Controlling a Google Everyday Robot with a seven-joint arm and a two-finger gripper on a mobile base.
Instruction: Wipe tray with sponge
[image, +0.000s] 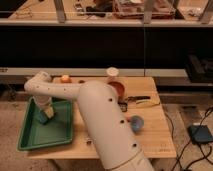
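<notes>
The green tray (37, 139) lies on the left end of the wooden table (155, 135). My white arm reaches from the lower middle of the view leftward and bends down into it. My gripper (45, 114) points down over the far half of the tray. The teal-and-yellowish sponge (43, 119) sits at its tip, held against the tray floor. The wrist hides the top of the sponge.
An orange fruit (65, 78) rests at the table's back edge just beyond the tray. A white cup (112, 74) and a reddish bowl (120, 89) stand behind the arm. A blue bowl (135, 123) and utensils (137, 100) lie to the right. Cables and a dark box (201, 134) lie on the floor at right.
</notes>
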